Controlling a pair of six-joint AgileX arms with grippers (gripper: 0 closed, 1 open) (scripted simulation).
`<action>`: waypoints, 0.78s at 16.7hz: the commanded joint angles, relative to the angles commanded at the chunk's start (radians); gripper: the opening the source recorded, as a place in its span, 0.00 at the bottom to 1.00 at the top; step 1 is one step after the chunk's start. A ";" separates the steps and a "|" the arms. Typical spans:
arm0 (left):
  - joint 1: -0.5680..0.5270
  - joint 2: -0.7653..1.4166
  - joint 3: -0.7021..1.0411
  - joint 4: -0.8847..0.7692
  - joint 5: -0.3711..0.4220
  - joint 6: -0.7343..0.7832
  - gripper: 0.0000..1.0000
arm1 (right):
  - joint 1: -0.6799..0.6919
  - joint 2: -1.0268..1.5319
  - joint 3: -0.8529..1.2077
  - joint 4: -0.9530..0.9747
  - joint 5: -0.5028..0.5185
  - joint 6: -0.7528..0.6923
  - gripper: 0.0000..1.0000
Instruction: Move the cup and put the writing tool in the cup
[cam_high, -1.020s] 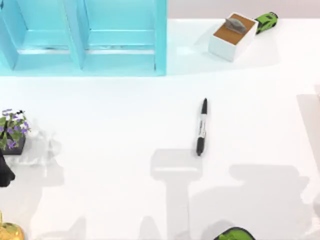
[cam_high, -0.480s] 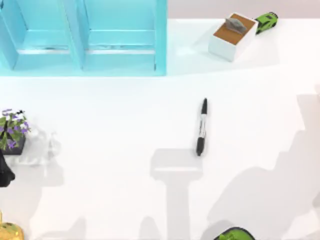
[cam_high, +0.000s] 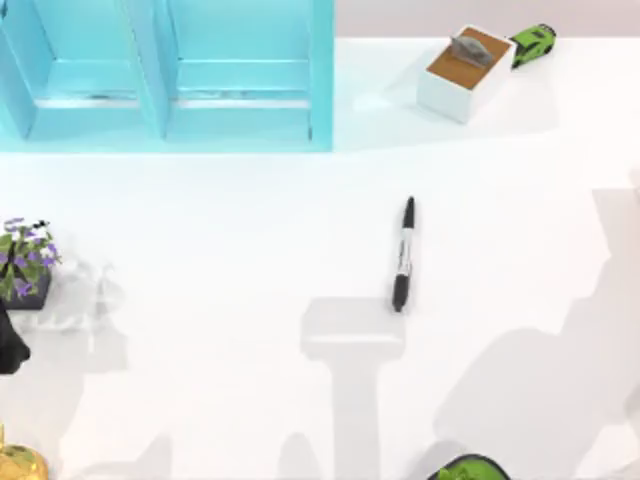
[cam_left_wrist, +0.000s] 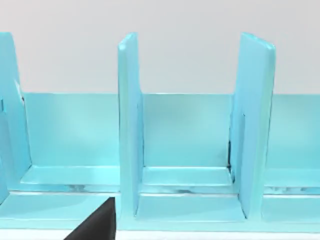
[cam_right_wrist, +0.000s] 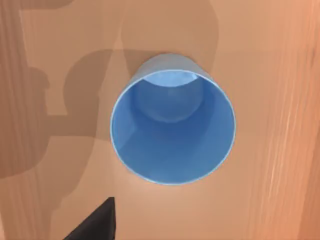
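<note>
Right gripper hovering straight above the cup, can't tell open or closed, so best dropping dead-center over the rim and clamping one wall before bothering with the marker.

- You are seeing the left arm at the top view's left edge. It is showing as a small matte black lump with a rounded, uneven outline, cut off by the frame edge.
- In the left wrist view, you are looking at the left gripper as a single black wedge. It is rising along a slanted edge to a sharp upper corner, and its surface is reading flat and uniformly dark.
- In the right wrist view, the right gripper is presenting the same black wedge shape, with the same straight vertical side and slanted edge.
- Finer surface detail on these parts is staying too dark for you to tell.
</note>
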 joint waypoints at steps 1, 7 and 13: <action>0.000 0.000 0.000 0.000 0.000 0.000 1.00 | -0.001 0.005 -0.019 0.021 0.000 0.001 1.00; 0.000 0.000 0.000 0.000 0.000 0.000 1.00 | 0.002 0.054 -0.200 0.262 0.000 0.003 1.00; 0.000 0.000 0.000 0.000 0.000 0.000 1.00 | 0.000 0.078 -0.279 0.359 0.000 0.002 1.00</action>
